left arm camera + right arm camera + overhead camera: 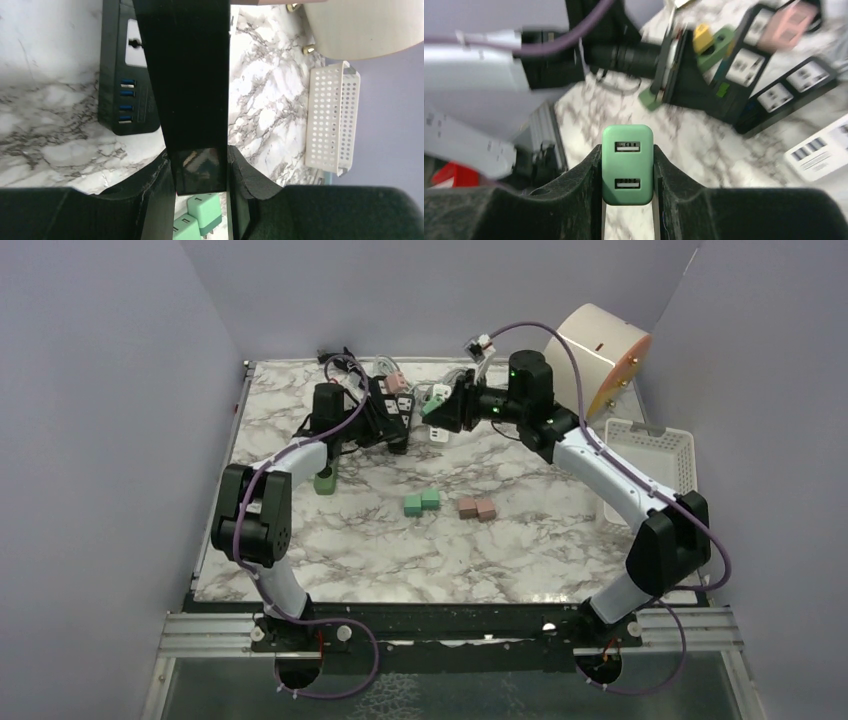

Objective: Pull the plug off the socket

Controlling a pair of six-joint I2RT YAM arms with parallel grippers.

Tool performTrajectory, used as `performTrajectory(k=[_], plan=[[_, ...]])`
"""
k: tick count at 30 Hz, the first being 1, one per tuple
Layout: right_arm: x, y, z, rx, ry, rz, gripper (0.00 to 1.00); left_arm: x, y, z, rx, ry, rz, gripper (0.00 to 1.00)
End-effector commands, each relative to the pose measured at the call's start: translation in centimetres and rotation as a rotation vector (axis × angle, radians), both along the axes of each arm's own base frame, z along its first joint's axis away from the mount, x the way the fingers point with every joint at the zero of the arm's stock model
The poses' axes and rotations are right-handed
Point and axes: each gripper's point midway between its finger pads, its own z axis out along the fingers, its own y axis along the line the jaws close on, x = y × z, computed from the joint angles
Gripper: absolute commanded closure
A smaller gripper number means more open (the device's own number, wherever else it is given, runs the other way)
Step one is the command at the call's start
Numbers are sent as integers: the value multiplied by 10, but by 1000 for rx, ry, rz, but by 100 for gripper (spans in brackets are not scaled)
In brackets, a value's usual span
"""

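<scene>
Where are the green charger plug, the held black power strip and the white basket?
green charger plug [627, 165]: right wrist view, between its USB ports.
black power strip [192, 90]: left wrist view, its dark flat side.
white basket [332, 120]: left wrist view, perforated wall.

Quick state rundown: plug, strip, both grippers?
Green plug: out of the socket, in the right gripper.
Right gripper: shut on green plug.
Power strip: clamped by the left gripper.
Left gripper: shut on power strip.
</scene>
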Motion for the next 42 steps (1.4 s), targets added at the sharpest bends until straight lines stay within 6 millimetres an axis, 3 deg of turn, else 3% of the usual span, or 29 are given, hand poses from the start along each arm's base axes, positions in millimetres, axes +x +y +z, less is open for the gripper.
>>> performTrajectory(k=[1,5,9,13,17,21,27,32,42], plan=[[-69,5,-88,-152,226,327,99,25,18,26,136,-102,5,100],[-80,24,-128,-273,243,386,99,29,45,28,148,-83,21,100],[-75,44,-163,-308,276,435,99,25,70,31,156,-85,41,100],[-65,68,-188,-338,294,466,97,15,77,21,162,-70,17,100],[-64,94,-212,-392,302,503,93,7,83,29,168,-103,37,100],[-68,104,-237,-438,341,518,90,4,88,27,170,-103,41,100],[-79,100,-259,-493,374,524,87,2,93,24,178,-97,53,100],[-77,95,-265,-518,371,502,79,2,93,26,172,-102,51,100],[-74,89,-268,-560,344,489,56,1,95,30,199,-120,41,100]])
